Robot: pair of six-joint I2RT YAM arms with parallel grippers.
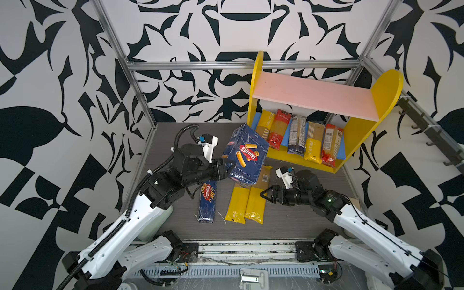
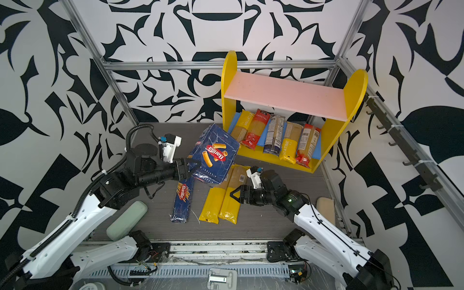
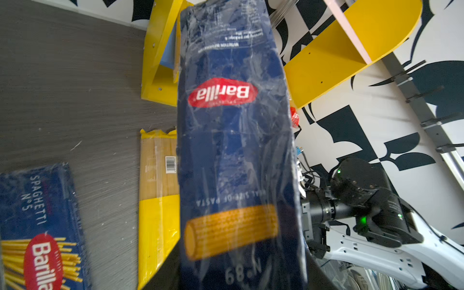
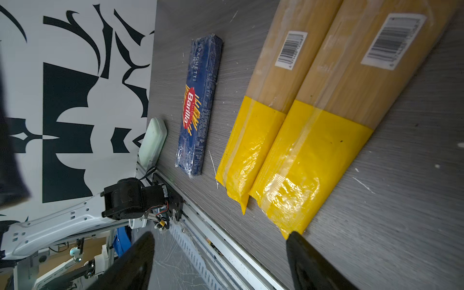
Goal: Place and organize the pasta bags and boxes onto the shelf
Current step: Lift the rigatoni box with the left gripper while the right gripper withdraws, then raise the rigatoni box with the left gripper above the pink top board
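The left claw (image 1: 226,165) is clamped on one edge of the rigatoni box (image 1: 248,154). It holds the box tilted and, as far as both top views show, clear of the table (image 1: 175,221), just beside the shelf (image 1: 386,93) at its left side panel. The step in hand looks like carrying this wide box to the rack.

Below that claw the spaghetti box (image 1: 207,202) lies flat on the table, pointing lengthwise toward the shelf. Just to its right lie two yellow-ended bags (image 1: 247,206), side by side and touching, the left one's far end partly hidden under the raised box. The right claw (image 1: 263,193) hangs at the right edge of these bags, jaws wide apart with nothing between them. Whether it touches the nearer bag I cannot tell.

On the shelf, the pink upper board (image 1: 313,96) is bare. The blue lower board (image 1: 285,141) carries a row of five bags (image 1: 296,135), their near ends out over the yellow base: yellow, red, dark, yellow, red from left to right.

The lower tier is crowded, so the next move probably calls for lifting the box higher, levelling it, and bringing it onto the pink board without knocking the side panel.
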